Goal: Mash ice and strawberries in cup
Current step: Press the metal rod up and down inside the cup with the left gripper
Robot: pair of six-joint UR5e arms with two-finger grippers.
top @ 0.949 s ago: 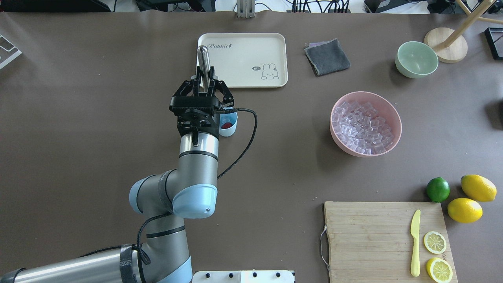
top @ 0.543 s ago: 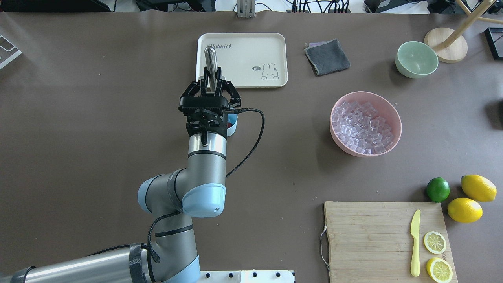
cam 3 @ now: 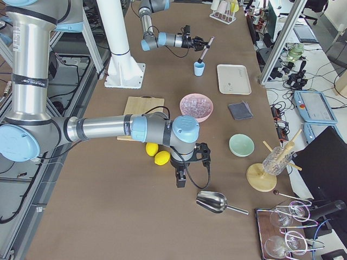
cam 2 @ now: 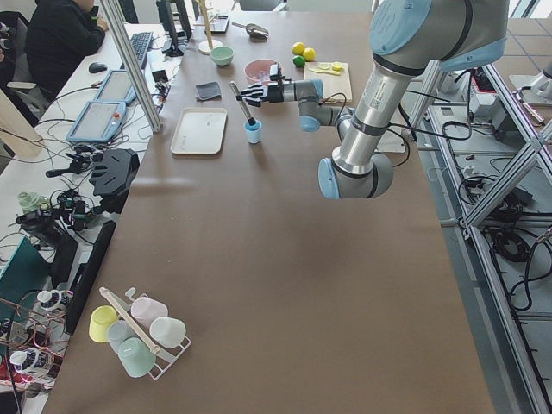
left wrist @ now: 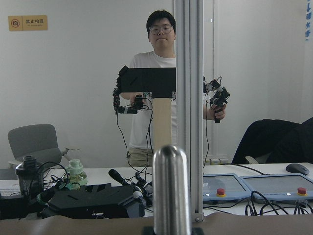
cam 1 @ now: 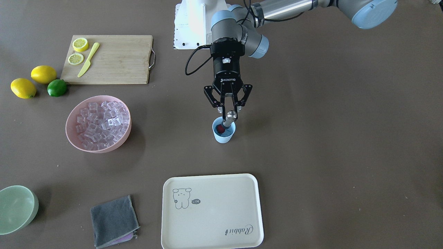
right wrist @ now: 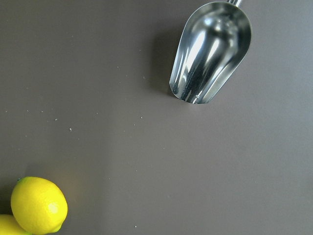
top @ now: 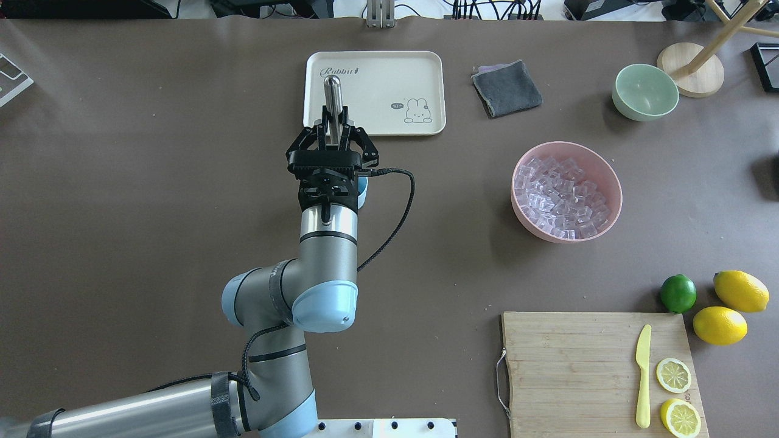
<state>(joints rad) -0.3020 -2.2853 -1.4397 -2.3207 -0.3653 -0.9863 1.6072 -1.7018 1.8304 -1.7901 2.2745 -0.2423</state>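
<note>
Since the left claw (cam 1: 229,110) is clamped on the muddler (cam 1: 228,119), with the rod's lower end inside the cup (cam 1: 224,137), we enter the risks as follows.

Item 1, cup: upright on the surface (cam 1: 311,138), between the tray (cam 1: 214,214) and the robot, held by nothing. The muddler enters it at a slant, so a push would likely bear on one side of the wall. We judge tipping or skidding the chief danger.

Item 2, strawberry (cam 1: 219,129): lies in the cup at the muddler's tip. Small and rounded, it may squirt aside under the rod rather than crush.

Item 3, ice (cam 1: 100,121): heaped in the pink bowl (cam 1: 104,148), well apart from the cup. We make out none in the cup, so mashing now may leave half the job undone.

Item 4, muddler: smooth metal, gripped partway along its shaft. A hard press could slide it through the fingers.

Item 5, right claw (cam 3: 181,179): high over the surface near the scoop (cam 3: 214,202), far from the cup. It is wide open. It offers the cup no support.
</note>
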